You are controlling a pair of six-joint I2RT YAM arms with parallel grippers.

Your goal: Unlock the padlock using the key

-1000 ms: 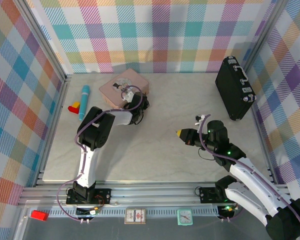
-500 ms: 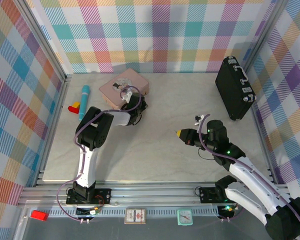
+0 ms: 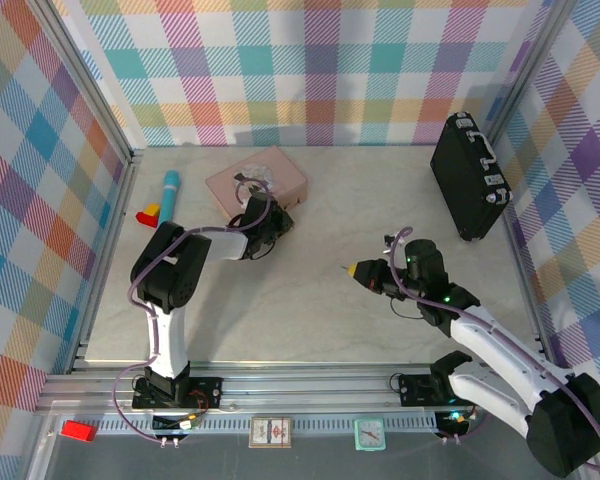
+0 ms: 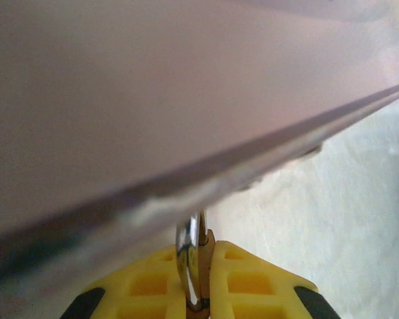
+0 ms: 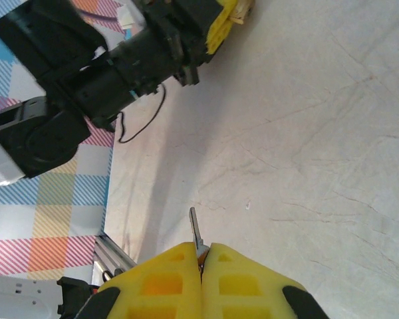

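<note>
Both grippers clamp: left gripper [image 4: 201, 243] pins the padlock [image 4: 189, 266] by its shackle to steady it; right gripper [image 5: 202, 248] holds the key [image 5: 195, 228] jutting ahead, ready for insertion.

Bare tabletop [image 3: 310, 310] gives wide passage at centre; the pink tin [image 3: 280, 172] crowds the left jaws, seemingly touching them.

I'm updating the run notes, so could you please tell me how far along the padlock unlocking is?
Done: the right claw grips the key, blade pointing forward. In hand: the left claw is shut on the padlock, pinching its silver shackle at the pink tin's edge. Left: bring the two claws together across the table, insert the key, turn it.
</note>
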